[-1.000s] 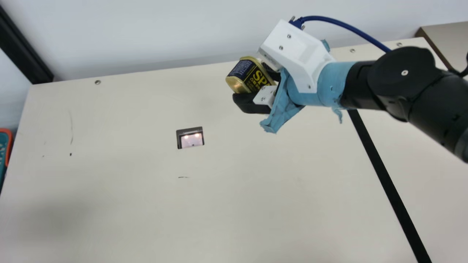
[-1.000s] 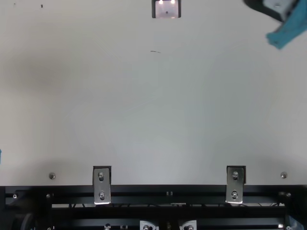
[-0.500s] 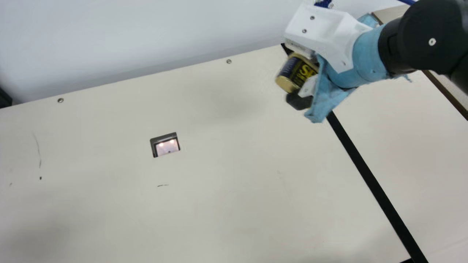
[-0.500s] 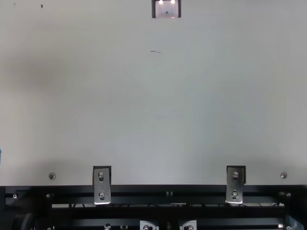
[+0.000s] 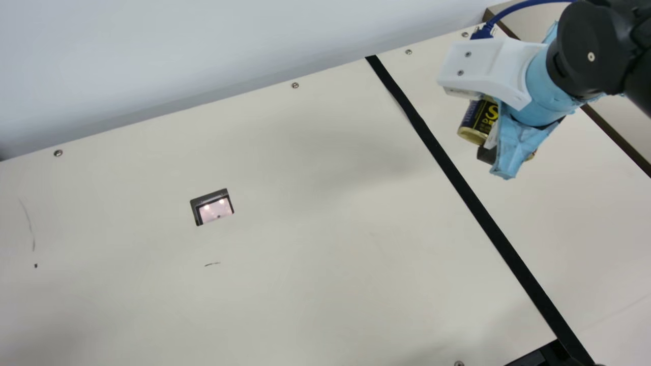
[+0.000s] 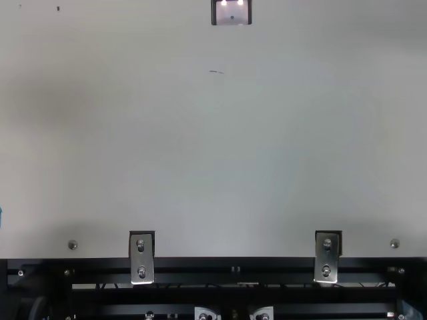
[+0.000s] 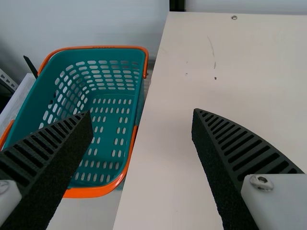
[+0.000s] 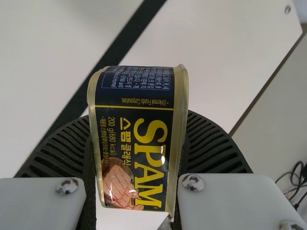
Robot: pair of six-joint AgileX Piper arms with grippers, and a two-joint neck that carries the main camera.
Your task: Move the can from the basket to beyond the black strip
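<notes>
Right pincer [image 8: 138,139] pinches can [image 5: 477,119] past black strip [image 5: 459,178], seemingly above tabletop [image 5: 330,229]; left pincer [image 7: 142,115] spread. Risk: if I release high or tilted, can likely lands on edge, topples toward black strip.

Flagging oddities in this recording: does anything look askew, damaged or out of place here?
The blue wrapping by the right gripper hangs in a loose, crumpled flap, as if coming undone. Dark scuffs mark the table. The can in the gripper shows no obvious dent.
</notes>
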